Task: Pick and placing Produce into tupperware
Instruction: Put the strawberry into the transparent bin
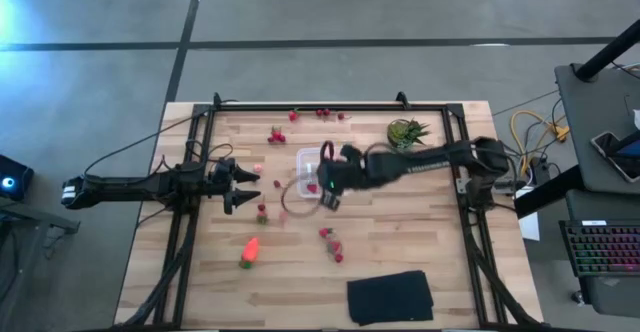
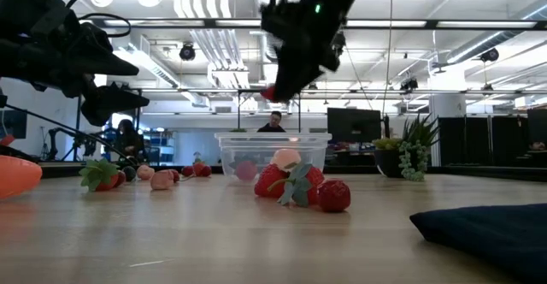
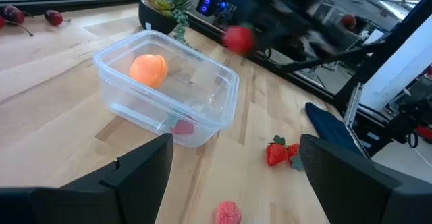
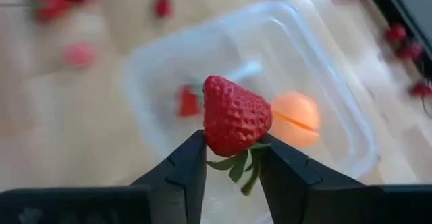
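Observation:
The clear tupperware [image 1: 305,165] stands mid-table on its base, with a round orange fruit [image 4: 295,119] and a red piece [image 4: 187,101] inside. My right gripper [image 4: 231,162] hovers over the box, shut on a red strawberry [image 4: 236,115]. My left gripper [image 3: 233,177] is open, to the left of the box and above the table, touching nothing. An orange carrot [image 1: 250,250] lies on the table toward the near edge. A cluster of strawberries [image 2: 299,186] lies near the box. My right gripper pinches the strawberry at its leafy stem end [image 4: 237,158] between the two fingertips [image 4: 190,158], and its pointed tip sticks out beyond them. The fingers slant down from the table's right side. The berry is lifted clear above the tupperware [image 2: 272,154].
Cherries [image 1: 322,114] and more small red pieces [image 1: 277,134] are scattered toward the far edge. A spiky green plant [image 1: 405,132] stands right of the box. A black cloth [image 1: 390,297] lies at the near right. A pink berry [image 3: 228,214] sits near my left gripper.

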Controlling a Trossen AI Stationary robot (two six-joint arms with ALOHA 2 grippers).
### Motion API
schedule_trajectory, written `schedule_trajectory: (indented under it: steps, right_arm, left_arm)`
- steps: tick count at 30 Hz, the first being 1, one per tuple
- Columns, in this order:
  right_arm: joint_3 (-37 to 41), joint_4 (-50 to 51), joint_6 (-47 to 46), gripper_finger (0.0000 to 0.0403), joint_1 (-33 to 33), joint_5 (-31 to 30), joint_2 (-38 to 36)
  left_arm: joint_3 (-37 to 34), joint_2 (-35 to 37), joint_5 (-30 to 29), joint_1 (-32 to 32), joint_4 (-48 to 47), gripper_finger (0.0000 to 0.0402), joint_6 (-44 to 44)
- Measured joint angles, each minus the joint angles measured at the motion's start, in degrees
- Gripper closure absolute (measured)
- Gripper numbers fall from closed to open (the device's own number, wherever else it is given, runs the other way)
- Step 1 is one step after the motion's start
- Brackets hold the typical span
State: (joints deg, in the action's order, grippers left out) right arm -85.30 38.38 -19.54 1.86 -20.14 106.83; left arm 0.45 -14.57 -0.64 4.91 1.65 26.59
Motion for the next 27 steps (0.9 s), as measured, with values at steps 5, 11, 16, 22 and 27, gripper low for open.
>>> schedule_trajectory:
  steps: [5,11,16,22,27]
  right_arm:
    - [0.17,1.27,-0.24,0.0265,-6.33,10.16,1.6]
    - [0.17,3.32,-2.25,0.0216,-5.8,11.38,2.4]
    - [-0.01,3.51,-8.57,0.0169,-3.36,11.32,2.4]
    - [-2.19,3.02,-8.75,0.014,4.77,11.41,2.01]
    - [-2.1,2.98,-9.94,0.0141,11.46,8.43,4.31]
  left_arm:
    - [0.01,-0.02,0.01,0.0,-0.02,0.0095,-0.01]
    - [0.01,-0.02,0.01,-0.01,-0.02,0.0095,0.0]
    - [0.0,-0.02,0.02,-0.02,-0.02,0.0095,0.0]
    - [0.01,-0.02,0.0,0.0,-0.02,0.0095,0.0]
    - [0.01,-0.02,0.0,-0.02,-0.02,0.0095,0.0]
